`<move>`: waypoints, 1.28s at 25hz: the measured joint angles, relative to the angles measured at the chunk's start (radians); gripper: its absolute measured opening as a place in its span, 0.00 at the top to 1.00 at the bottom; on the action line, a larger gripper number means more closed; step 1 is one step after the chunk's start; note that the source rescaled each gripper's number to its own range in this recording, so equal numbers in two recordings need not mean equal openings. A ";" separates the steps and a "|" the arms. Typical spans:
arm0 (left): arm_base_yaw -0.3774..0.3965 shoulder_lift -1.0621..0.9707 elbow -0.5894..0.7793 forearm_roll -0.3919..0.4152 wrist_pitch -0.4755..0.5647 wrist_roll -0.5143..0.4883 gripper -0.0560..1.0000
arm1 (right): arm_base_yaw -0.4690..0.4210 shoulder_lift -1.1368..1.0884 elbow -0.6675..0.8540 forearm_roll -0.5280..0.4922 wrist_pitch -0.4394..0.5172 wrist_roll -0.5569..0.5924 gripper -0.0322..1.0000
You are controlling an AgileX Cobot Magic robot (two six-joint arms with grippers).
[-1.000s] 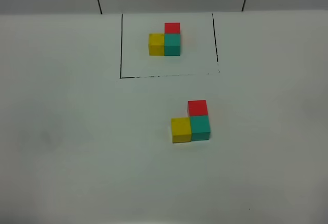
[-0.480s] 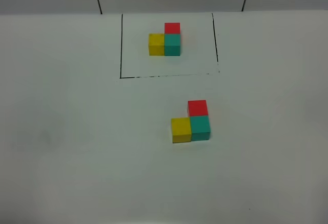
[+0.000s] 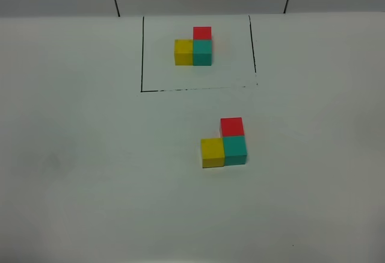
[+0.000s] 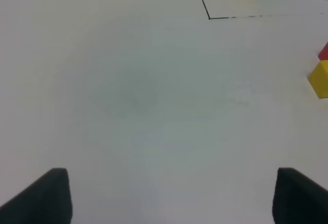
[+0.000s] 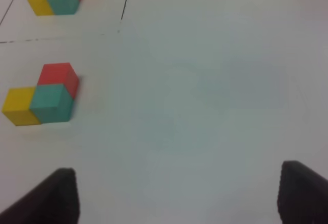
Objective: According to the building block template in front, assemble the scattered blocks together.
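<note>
Left jaws (image 4: 171, 196) spread wide, holding nothing; right jaws (image 5: 179, 196) likewise apart, empty, clear of scattered blocks (image 5: 41, 97).

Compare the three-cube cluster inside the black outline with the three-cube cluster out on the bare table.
The framed cluster sits inside a thin black line, at the table's far side; the loose cluster has no frame and lies nearer the camera, further right. The framed cluster looks smaller than the loose one. Both share one L: yellow left of teal, red behind teal, cubes touching.
</note>
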 joint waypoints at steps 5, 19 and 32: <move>0.000 0.000 0.000 0.000 0.000 0.000 0.25 | 0.000 0.000 0.000 0.001 0.000 0.002 0.39; 0.000 0.000 0.000 0.000 0.000 0.000 0.25 | 0.000 0.000 0.000 0.033 0.000 -0.006 0.39; 0.000 0.000 0.000 0.000 0.000 0.000 0.25 | 0.000 0.000 0.000 0.033 0.000 -0.008 0.39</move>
